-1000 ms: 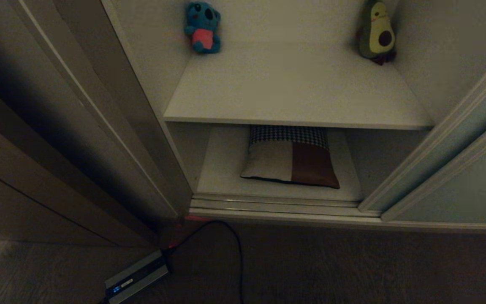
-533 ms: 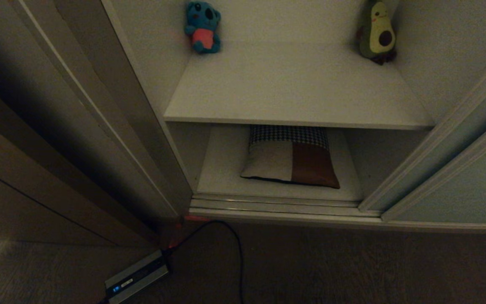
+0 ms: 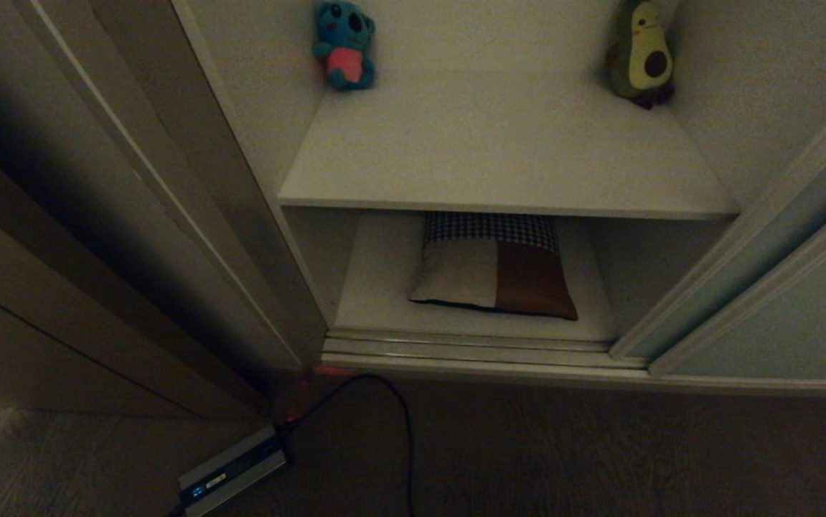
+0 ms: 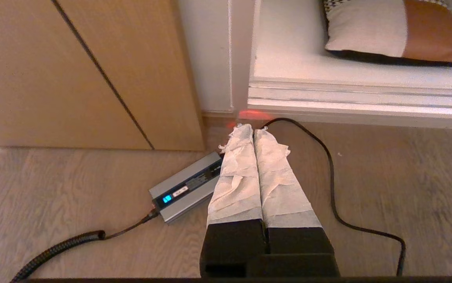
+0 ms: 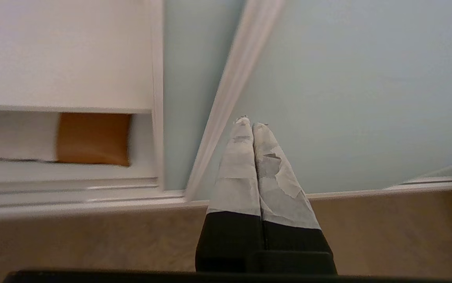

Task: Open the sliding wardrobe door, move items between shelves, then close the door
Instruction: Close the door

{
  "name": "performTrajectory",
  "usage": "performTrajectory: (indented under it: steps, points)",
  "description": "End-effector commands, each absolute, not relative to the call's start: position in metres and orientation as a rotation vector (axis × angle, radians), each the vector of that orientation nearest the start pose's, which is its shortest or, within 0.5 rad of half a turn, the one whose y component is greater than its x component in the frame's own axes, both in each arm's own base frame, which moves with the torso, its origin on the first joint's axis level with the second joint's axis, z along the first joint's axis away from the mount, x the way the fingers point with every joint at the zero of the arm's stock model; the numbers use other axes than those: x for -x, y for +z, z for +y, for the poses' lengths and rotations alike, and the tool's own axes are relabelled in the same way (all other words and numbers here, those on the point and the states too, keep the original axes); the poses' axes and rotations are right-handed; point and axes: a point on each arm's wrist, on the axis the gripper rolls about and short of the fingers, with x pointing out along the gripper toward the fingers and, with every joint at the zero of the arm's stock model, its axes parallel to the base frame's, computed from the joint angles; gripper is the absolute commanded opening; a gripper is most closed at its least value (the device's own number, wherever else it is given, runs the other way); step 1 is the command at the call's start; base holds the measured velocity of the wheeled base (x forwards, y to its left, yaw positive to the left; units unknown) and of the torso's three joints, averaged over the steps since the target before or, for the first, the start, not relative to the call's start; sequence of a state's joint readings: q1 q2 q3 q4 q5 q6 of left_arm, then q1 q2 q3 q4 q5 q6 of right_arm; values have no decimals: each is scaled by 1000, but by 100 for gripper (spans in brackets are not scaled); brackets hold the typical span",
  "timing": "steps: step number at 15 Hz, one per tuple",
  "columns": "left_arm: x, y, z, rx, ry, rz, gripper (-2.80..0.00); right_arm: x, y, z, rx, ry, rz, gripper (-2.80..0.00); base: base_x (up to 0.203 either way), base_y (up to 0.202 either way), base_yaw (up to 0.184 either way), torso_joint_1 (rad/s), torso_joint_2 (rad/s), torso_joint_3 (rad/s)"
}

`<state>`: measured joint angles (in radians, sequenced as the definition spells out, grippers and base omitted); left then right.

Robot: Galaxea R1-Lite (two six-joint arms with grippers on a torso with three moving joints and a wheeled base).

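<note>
The wardrobe stands open in the head view. On the upper shelf point(image 3: 499, 165) a teal koala plush point(image 3: 344, 44) sits at the back left and a green avocado plush point(image 3: 641, 54) at the back right. The cushion point(image 3: 493, 276) lies on the lower shelf point(image 3: 377, 287). The pale grey-green sliding wardrobe door point(image 3: 778, 316) is slid to the right. My left gripper point(image 4: 252, 127) is shut and empty, well above the floor, pointing towards the wardrobe's left corner. My right gripper point(image 5: 249, 122) is shut and empty, pointing at the door panel point(image 5: 347, 86) close to its white frame. Neither arm shows in the head view.
A grey power brick point(image 3: 233, 470) with a black cable point(image 3: 402, 424) lies on the wooden floor in front of the wardrobe's left corner. The ribbed floor track point(image 3: 470, 352) runs along the opening. Brown wooden panelling point(image 3: 39, 316) stands to the left.
The head view shows the plushes, cushion and door unmoved across the three frames. Neither arm enters that view.
</note>
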<state>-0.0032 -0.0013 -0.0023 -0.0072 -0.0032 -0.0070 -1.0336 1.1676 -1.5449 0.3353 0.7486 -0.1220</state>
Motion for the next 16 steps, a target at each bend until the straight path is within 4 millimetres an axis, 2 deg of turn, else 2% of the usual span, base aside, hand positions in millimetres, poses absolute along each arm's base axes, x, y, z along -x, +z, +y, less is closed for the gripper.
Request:
performTrajectory:
  steps: [1,3,8,13,16]
  points:
    - [23,77,0,8,-6,-11,-280,-76,409,-120,105,-238,23,-280,0,0,0,0,0,0]
    - [23,77,0,8,-6,-12,-280,-81,406,-147,59,-199,38,-280,0,0,0,0,0,0]
    - [23,77,0,8,-6,-11,-280,-104,405,-198,-45,-103,43,-280,0,0,0,0,0,0]
    - [23,77,0,8,-6,-11,-280,-132,422,-207,-211,-11,10,-280,0,0,0,0,0,0]
    - [23,77,0,8,-6,-12,-280,-138,424,-202,-232,24,10,-280,0,0,0,0,0,0]
